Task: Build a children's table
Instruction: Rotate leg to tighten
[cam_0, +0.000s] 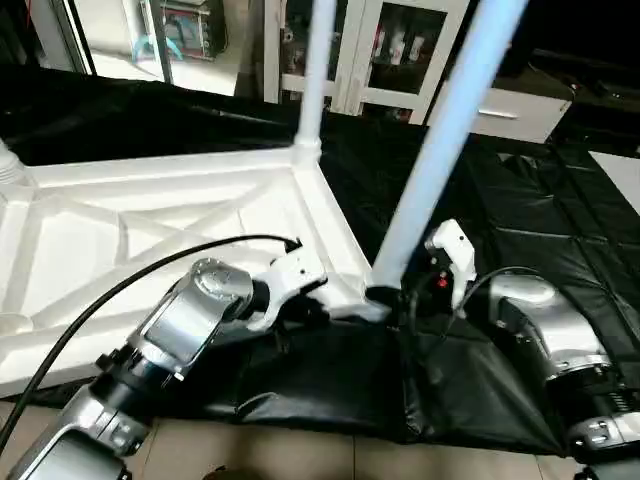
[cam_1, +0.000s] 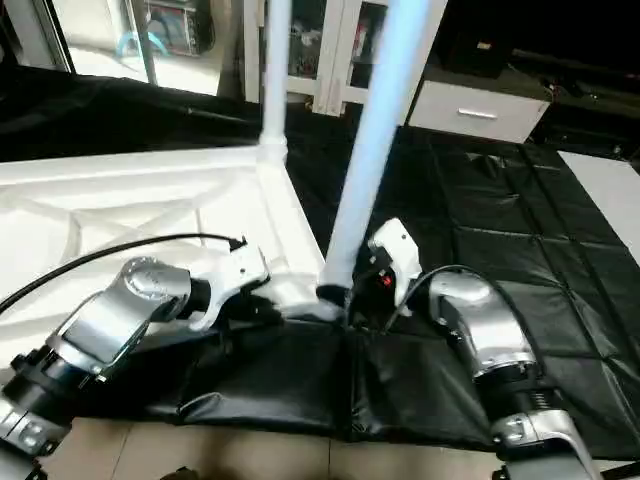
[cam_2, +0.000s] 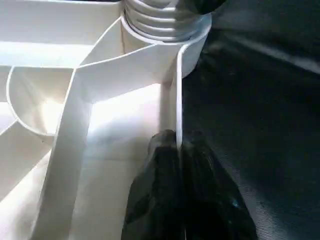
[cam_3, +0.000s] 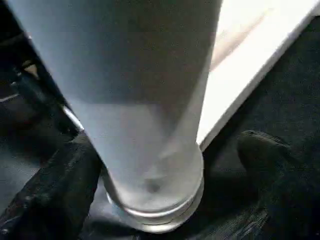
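- Table top (cam_0: 150, 240) lies upside down on black padded mat (cam_0: 520, 250), ribbed underside facing up, diagonal ribs crossing.
- Far leg (cam_0: 318, 70) stands upright in the far corner socket of the top, on the robot's right side.
- Near leg (cam_0: 440, 130) stands upright in the near right corner socket (cam_2: 165, 35), leaning slightly; its wide base sits at the top's corner, just in front of the robot.
- Part of a third threaded leg base (cam_0: 8, 165) shows at the far left corner.
- Left gripper (cam_2: 178, 150): fingers pressed together, pinching the thin side wall of the table top, one finger on each side of the wall, near the near right corner. Black fingertips (cam_2: 160, 165) dark against the white plastic.
- Right gripper (cam_3: 170, 200): jaws spread wide on either side of the near leg's base, one finger (cam_3: 55, 190) at one side, the other (cam_3: 270, 160) well off the leg at the other. Not clamped; gaps visible between the fingers and the tube.
- Silver left forearm (cam_0: 190, 320) reaches in from the left, cable trailing over it; right forearm (cam_0: 545, 330) from the right.
- White cabinets (cam_0: 400, 50) behind the mat.
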